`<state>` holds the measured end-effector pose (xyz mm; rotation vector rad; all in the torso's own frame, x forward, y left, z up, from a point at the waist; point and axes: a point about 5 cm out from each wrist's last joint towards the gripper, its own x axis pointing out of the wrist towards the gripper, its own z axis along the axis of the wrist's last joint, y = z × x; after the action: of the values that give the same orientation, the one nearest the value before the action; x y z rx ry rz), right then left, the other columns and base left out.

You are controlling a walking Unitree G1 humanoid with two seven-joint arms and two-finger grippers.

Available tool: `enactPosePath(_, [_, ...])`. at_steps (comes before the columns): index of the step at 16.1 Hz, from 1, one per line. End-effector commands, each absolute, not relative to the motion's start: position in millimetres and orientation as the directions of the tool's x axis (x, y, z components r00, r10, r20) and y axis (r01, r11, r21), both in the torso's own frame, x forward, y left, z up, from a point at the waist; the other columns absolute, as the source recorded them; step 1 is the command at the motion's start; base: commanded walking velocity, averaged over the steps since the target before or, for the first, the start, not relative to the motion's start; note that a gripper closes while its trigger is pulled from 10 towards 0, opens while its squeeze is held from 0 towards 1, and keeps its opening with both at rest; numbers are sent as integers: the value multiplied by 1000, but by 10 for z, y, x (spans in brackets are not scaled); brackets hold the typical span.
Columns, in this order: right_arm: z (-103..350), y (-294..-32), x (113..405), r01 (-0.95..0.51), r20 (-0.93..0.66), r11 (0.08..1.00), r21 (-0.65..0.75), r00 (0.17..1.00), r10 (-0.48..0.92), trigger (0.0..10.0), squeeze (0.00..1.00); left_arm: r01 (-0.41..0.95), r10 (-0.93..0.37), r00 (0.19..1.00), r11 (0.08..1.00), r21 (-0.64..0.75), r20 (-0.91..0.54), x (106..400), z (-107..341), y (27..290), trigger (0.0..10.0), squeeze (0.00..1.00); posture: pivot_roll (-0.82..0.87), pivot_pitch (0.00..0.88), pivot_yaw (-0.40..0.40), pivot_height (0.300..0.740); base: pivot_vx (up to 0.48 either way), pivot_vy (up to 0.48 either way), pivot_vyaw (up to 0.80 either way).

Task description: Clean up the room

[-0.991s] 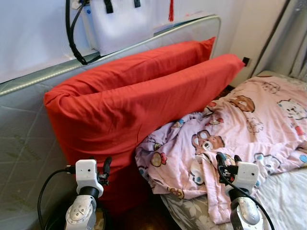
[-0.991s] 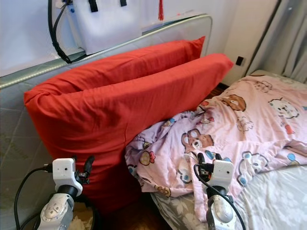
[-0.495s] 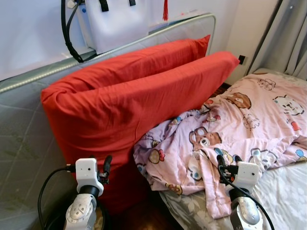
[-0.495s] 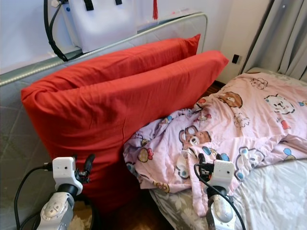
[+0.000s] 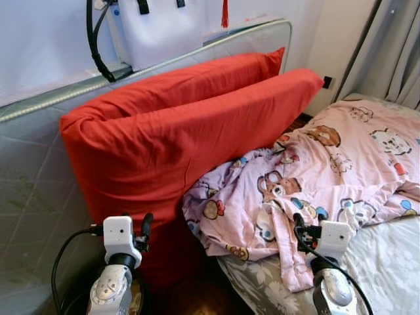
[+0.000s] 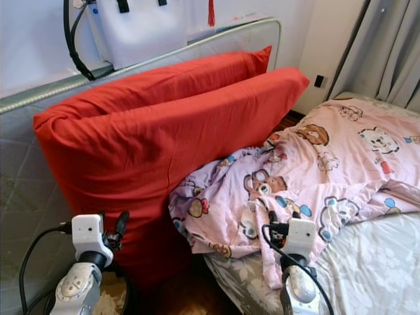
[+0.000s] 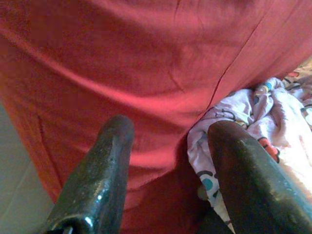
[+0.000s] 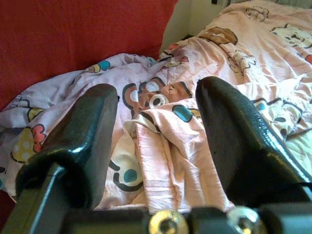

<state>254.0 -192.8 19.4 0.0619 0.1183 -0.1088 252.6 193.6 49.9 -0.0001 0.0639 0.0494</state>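
Note:
One long red pillow [image 5: 190,131], folded double, leans against a grey upright mattress [image 5: 33,210]. A crumpled pink cartoon-print blanket [image 5: 315,177] lies across the bed and hangs over its near corner. My left gripper [image 7: 168,170] is open, held low in front of the red pillow [image 7: 146,58], with nothing between its fingers. My right gripper [image 8: 156,136] is open too, hovering just above the blanket's [image 8: 161,146] folded edge, holding nothing. Both arms sit low at the front, left [image 5: 118,262] and right [image 5: 328,262].
A white bag with black straps [image 5: 151,26] hangs on the wall above the mattress. Grey curtains [image 5: 394,46] stand at the far right. A floral grey bedsheet [image 5: 387,269] shows under the blanket. Dark wooden floor [image 5: 197,295] lies between pillow and bed.
The camera has shifted slightly, so the scene slid a little; the right gripper sits a bit lower over the blanket edge. Pillow and blanket have not moved.

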Motion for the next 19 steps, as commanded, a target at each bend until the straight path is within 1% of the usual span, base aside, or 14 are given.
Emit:
enactPosePath(1, [228,-1920,2557,111,-100,992,60,989,-105,10000,0,-53,53,997,999,4,-56,2545,528,1940,10000,0,-21,0,14,670,0,0,0])
enactPosePath(12, [215,-1905,2597,107,-130,993,52,986,-99,10000,0,-66,66,996,998,2,-53,2559,547,1953,10000,0,-9,0,10,670,0,0,0])
enactPosePath(13, [216,-1896,2606,103,-131,994,46,987,-96,10000,0,-65,65,996,998,1,-53,2562,550,1948,10000,0,-12,0,11,661,0,0,0])
enactPosePath(19, [227,-1888,2612,98,-121,994,52,988,-91,10000,0,-61,61,997,998,-1,-56,2570,553,1933,10000,0,-12,0,12,661,0,0,0])
